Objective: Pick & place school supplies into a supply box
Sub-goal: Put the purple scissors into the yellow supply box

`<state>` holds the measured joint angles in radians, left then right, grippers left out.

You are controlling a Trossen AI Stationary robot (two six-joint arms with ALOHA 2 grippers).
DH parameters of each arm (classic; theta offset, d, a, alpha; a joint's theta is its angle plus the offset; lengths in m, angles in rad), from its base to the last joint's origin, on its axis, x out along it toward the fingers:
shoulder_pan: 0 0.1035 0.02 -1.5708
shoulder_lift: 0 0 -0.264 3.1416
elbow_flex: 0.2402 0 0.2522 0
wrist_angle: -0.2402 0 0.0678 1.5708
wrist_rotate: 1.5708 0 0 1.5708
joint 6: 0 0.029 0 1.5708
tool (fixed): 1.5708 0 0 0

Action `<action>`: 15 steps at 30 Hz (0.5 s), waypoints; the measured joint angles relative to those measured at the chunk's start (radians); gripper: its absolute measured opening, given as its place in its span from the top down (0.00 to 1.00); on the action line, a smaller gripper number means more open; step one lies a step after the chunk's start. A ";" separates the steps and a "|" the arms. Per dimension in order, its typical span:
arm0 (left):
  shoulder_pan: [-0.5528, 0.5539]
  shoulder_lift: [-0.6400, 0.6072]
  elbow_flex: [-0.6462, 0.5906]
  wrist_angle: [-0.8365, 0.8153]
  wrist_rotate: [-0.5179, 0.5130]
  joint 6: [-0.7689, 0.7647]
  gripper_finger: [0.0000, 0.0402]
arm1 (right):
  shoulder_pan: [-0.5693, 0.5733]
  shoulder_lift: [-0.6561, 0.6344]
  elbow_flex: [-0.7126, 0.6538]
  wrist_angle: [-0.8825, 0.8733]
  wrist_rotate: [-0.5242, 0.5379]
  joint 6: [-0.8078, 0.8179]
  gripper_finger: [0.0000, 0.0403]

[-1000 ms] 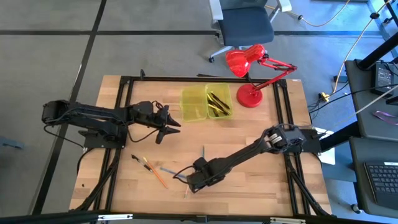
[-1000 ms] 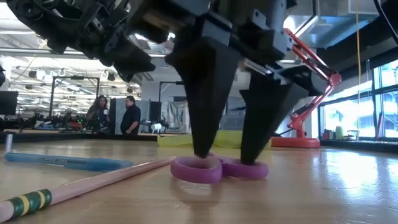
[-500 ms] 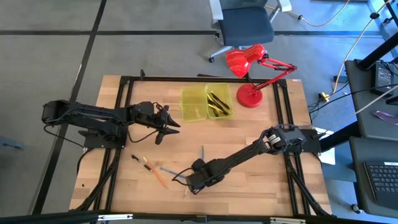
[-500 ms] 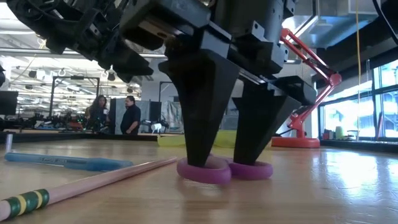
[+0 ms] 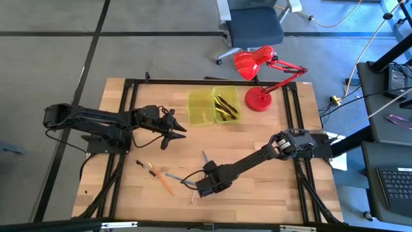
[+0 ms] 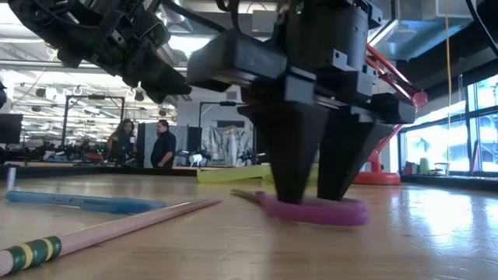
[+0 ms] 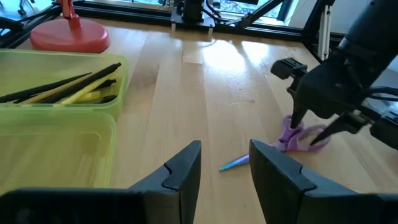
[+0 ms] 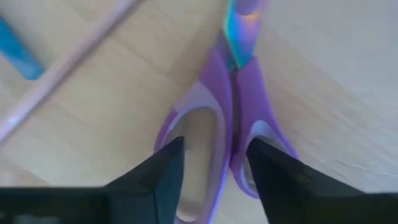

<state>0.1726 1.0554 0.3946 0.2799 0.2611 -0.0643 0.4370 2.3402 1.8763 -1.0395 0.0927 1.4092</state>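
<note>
The right end effector (image 6: 317, 198) stands on the purple-handled scissors (image 8: 227, 124) at the worktop's (image 5: 257, 193) near edge, fingers parted and straddling the inner bars of both handle loops, not visibly clamped. The scissors' long axis points away toward the supply box (image 5: 214, 106). The left end effector (image 5: 175, 129), half open and empty, waits nearer that box.
</note>
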 joint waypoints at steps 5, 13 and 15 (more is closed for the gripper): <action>0.000 0.000 0.000 0.000 0.000 0.000 0.68 | 0.000 0.000 0.000 -0.024 -0.001 -0.001 0.70; 0.000 0.000 0.000 0.000 0.000 0.000 0.68 | 0.000 0.000 -0.001 -0.028 -0.014 -0.005 0.83; 0.000 0.000 0.000 0.000 0.000 0.000 0.68 | 0.000 0.000 -0.001 -0.028 -0.015 -0.005 0.82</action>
<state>0.1727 1.0554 0.3946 0.2798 0.2611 -0.0643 0.4370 2.3405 1.8755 -1.0676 0.0780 1.4045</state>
